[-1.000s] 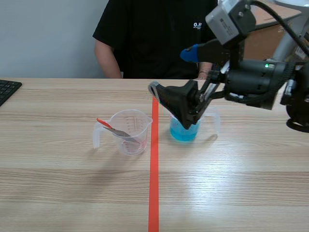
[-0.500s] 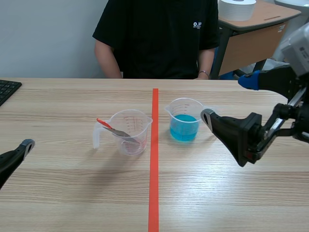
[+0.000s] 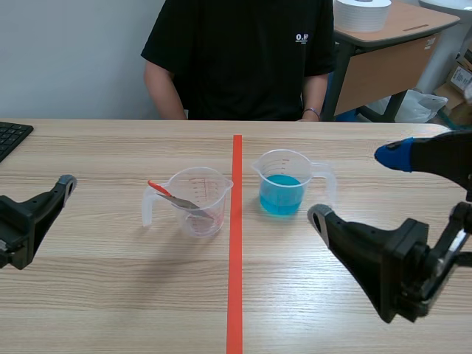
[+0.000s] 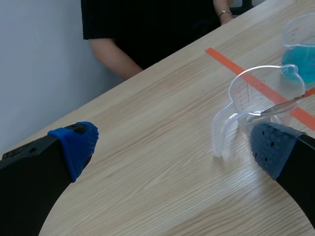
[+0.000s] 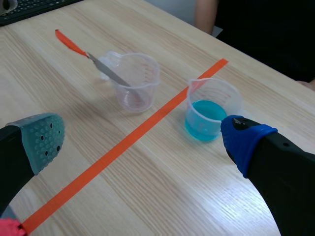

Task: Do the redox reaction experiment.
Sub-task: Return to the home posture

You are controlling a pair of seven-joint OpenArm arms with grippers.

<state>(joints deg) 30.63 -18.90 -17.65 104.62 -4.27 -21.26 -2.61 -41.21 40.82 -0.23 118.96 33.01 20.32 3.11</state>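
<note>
A clear measuring cup (image 3: 198,200) stands just left of the tape line, with a red-handled metal tool (image 3: 171,196) leaning inside it. A second clear cup holding blue liquid (image 3: 282,184) stands just right of the line. My right gripper (image 3: 358,186) hovers open at the near right, short of the blue cup (image 5: 209,110) and gripping nothing. My left gripper (image 4: 172,147) is open low at the left, well apart from the cup with the tool (image 4: 261,93); one of its fingers (image 3: 65,182) shows in the scene view.
A person in a black shirt (image 3: 236,51) sits across the table. A keyboard corner (image 3: 11,136) lies at the far left. An orange tape line (image 3: 234,243) runs down the middle. A desk with a paper roll (image 3: 361,11) stands behind.
My right arm has pulled back from over the blue cup to the near right. My left arm has come into view from the left edge.
</note>
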